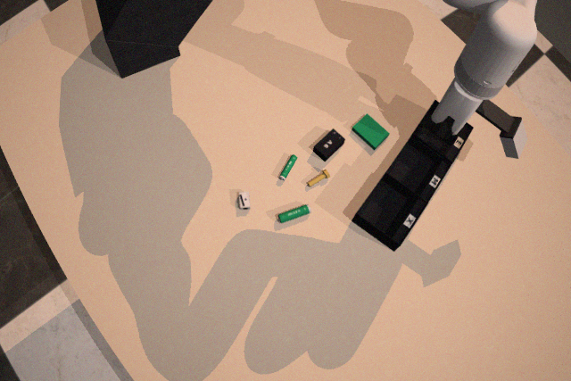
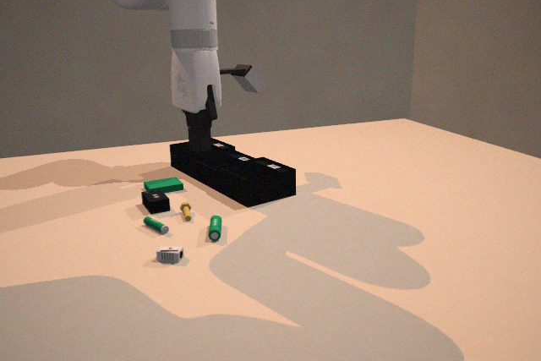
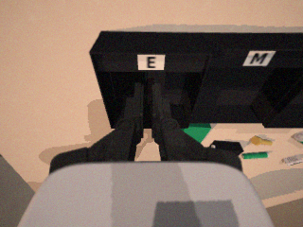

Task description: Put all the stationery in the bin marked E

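Three black bins stand joined in a row [image 1: 412,178], marked E [image 1: 458,141], M [image 1: 433,180] and X [image 1: 409,219]. My gripper [image 1: 444,129] points straight down with its fingertips inside the bin marked E [image 3: 151,61], as the exterior view [image 2: 199,140] and the wrist view [image 3: 148,95] also show. The fingers are nearly together and I see nothing between them. A green eraser [image 1: 370,130] lies flat on the table just beside the E bin. A small grey pencil sharpener [image 1: 243,200] lies farther off, apart from the bins; it also shows in the exterior view [image 2: 170,254].
A black 9 V battery [image 1: 328,144], two green round batteries [image 1: 287,167] [image 1: 293,213] and a yellow bolt [image 1: 318,178] lie between the sharpener and the bins. A large black block [image 1: 156,3] stands at the far corner of the table.
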Controlling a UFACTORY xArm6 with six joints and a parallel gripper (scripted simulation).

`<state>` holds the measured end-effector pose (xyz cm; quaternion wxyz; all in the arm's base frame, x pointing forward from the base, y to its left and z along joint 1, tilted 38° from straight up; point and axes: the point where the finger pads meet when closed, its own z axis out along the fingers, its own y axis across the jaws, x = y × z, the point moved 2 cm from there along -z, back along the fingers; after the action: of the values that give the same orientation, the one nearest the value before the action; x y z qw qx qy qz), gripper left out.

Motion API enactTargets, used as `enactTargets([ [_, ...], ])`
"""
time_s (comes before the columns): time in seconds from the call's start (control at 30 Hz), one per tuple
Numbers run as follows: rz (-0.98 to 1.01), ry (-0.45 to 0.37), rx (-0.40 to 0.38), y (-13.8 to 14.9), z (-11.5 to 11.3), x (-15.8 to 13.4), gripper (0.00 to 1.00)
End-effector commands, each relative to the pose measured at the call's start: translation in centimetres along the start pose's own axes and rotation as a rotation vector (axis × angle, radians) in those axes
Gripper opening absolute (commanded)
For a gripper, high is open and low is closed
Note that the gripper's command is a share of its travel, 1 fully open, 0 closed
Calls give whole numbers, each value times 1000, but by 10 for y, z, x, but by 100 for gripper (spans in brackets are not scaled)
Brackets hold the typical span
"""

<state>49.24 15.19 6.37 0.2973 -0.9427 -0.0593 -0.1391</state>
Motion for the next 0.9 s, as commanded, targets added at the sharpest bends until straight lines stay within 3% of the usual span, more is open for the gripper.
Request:
enactTargets([
  [0.0,-1,4,0,0,10,2,7],
  [0.87,-1,4,0,0,15,2,7],
])
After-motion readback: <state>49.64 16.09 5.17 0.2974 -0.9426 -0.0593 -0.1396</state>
